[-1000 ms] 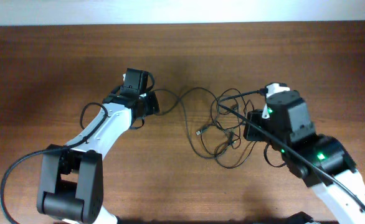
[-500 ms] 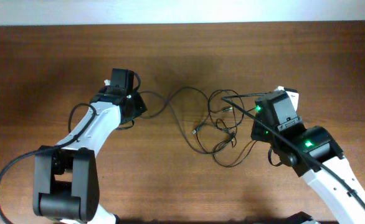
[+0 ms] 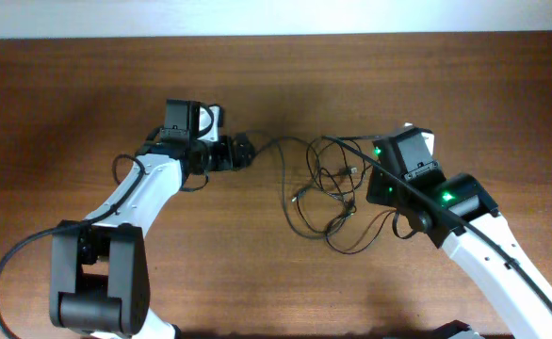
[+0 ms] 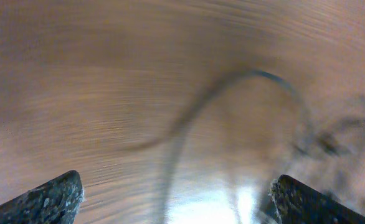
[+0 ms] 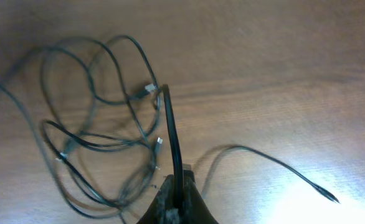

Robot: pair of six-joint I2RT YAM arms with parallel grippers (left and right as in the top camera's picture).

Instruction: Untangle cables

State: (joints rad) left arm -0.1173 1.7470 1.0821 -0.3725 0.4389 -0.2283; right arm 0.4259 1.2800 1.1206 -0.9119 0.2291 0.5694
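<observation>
Untangling limp, light cables [image 3: 332,188]: right gripper [image 5: 175,190] pinches one strand.
Left gripper [image 3: 236,153] gapes empty beside them; grasp near a plug.

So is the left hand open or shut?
Open: the left hand has its two dark fingertips standing wide apart in its wrist view.

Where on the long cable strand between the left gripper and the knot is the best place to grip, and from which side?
I would grip the cable strand at its single arc near the left gripper, coming down from above, jaws across it. There it lies alone on the table, clear of the knot.
</observation>
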